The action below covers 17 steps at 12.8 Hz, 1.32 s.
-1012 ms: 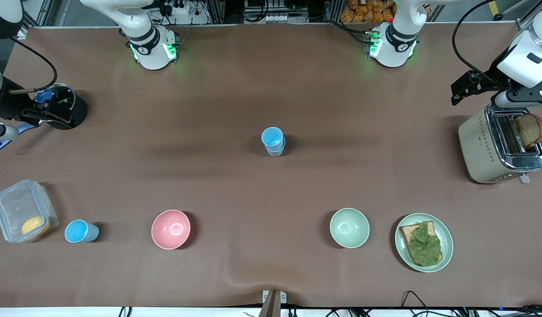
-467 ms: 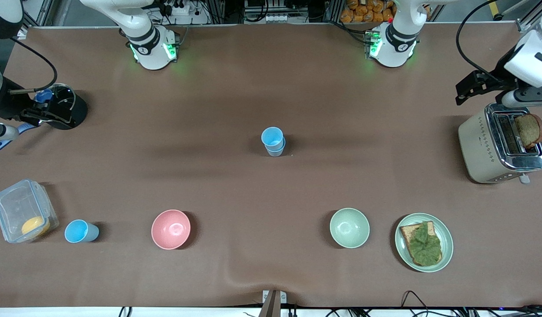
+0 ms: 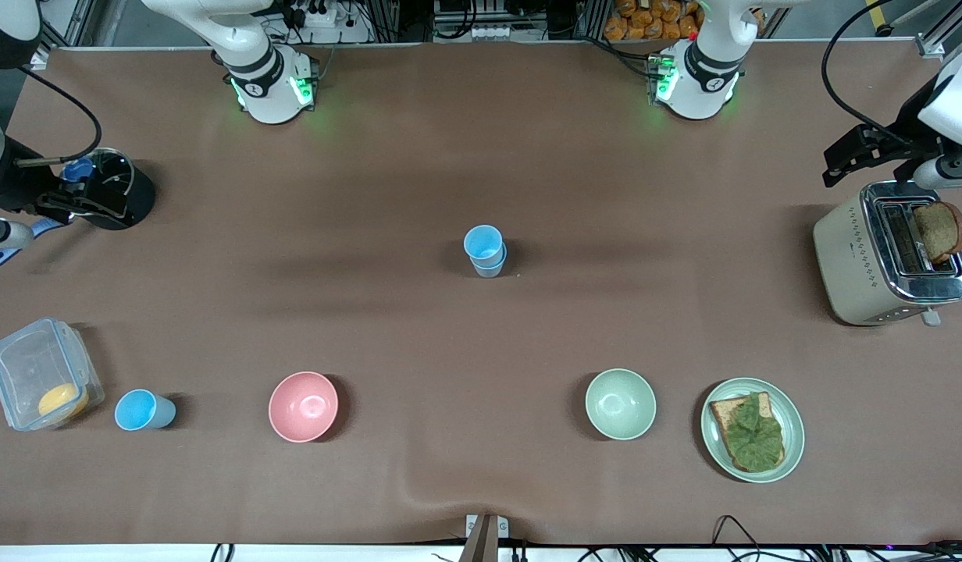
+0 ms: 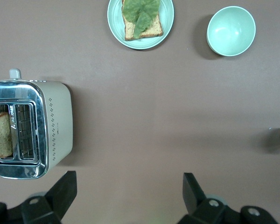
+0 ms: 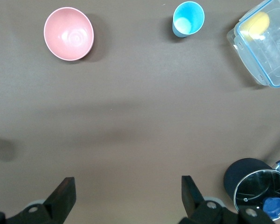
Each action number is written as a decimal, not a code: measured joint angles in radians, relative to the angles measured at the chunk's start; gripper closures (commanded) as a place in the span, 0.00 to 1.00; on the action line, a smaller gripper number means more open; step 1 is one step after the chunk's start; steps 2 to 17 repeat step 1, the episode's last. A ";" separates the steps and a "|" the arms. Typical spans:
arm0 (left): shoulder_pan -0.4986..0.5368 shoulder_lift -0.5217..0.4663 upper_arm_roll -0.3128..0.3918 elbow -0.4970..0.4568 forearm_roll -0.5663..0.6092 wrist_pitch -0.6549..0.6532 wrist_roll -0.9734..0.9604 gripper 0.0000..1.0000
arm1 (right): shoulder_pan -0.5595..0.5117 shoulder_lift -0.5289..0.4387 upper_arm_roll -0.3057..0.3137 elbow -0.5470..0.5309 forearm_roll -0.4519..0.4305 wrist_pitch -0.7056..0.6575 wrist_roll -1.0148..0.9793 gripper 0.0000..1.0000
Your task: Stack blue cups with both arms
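I read two light-blue tapered plastic cups (image 3: 485, 250) nested one in the other, upright mid-table, well apart from both arms; a third light-blue plastic cup (image 3: 143, 410) stands alone near the front camera toward the right arm's end, just beside a clear lidded plastic box (image 3: 44, 384) holding something yellow; its inside bottom shows a paler patch in the right wrist view (image 5: 188, 18). The left gripper (image 4: 127, 198) hangs high over the table just beside a cream-and-chrome toaster (image 3: 888, 254), fingers spread wide apart with nothing between them; a slice of brown bread (image 3: 940, 230) sticks up from one slot. The right gripper (image 5: 127, 198) hangs over the table by a black cylindrical container (image 3: 114, 199) at its own end, fingers likewise wide apart and holding nothing. A pink bowl (image 3: 303, 406) and a pale green bowl (image 3: 620, 403) sit in the row nearest the camera; beside the green bowl, toward the left arm's end, a pale green plate (image 3: 793, 425) carries bread topped with a lettuce leaf (image 3: 753, 433).
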 measured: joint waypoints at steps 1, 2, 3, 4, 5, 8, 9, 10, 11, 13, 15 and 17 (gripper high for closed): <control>0.000 0.001 0.000 0.000 0.000 0.000 0.000 0.00 | 0.000 0.000 0.000 0.000 0.000 0.000 0.000 0.00; 0.000 0.001 0.000 0.000 0.000 0.000 0.000 0.00 | 0.000 0.000 0.000 0.000 0.000 0.000 0.000 0.00; 0.000 0.001 0.000 0.000 0.000 0.000 0.000 0.00 | 0.000 0.000 0.000 0.000 0.000 0.000 0.000 0.00; 0.000 0.001 0.000 0.000 0.000 0.000 0.000 0.00 | 0.000 0.000 0.000 0.000 0.000 0.000 0.000 0.00; 0.000 0.001 0.000 0.000 0.000 0.000 0.000 0.00 | 0.000 0.000 0.000 0.000 0.000 0.000 0.000 0.00; 0.000 0.001 0.000 0.000 0.000 0.000 0.000 0.00 | 0.000 0.000 0.000 0.000 0.000 0.000 0.000 0.00; 0.000 0.001 0.000 0.000 0.000 0.000 0.000 0.00 | 0.000 0.000 0.000 0.000 0.000 0.000 0.000 0.00; 0.000 0.001 0.000 0.000 0.000 0.000 0.000 0.00 | 0.000 0.000 0.000 0.000 0.000 0.000 0.000 0.00; 0.000 0.001 0.000 0.000 0.000 0.000 0.000 0.00 | 0.000 0.000 0.000 0.000 0.000 0.000 0.000 0.00; 0.000 0.001 0.000 0.000 0.000 0.000 0.000 0.00 | 0.000 0.000 0.000 0.000 0.000 0.000 0.000 0.00; 0.000 0.001 0.000 0.000 0.000 0.000 0.000 0.00 | 0.000 0.000 0.000 0.000 0.000 0.000 0.000 0.00; 0.000 0.001 0.000 0.000 0.000 0.000 0.000 0.00 | 0.000 0.000 0.000 0.000 0.000 0.000 0.000 0.00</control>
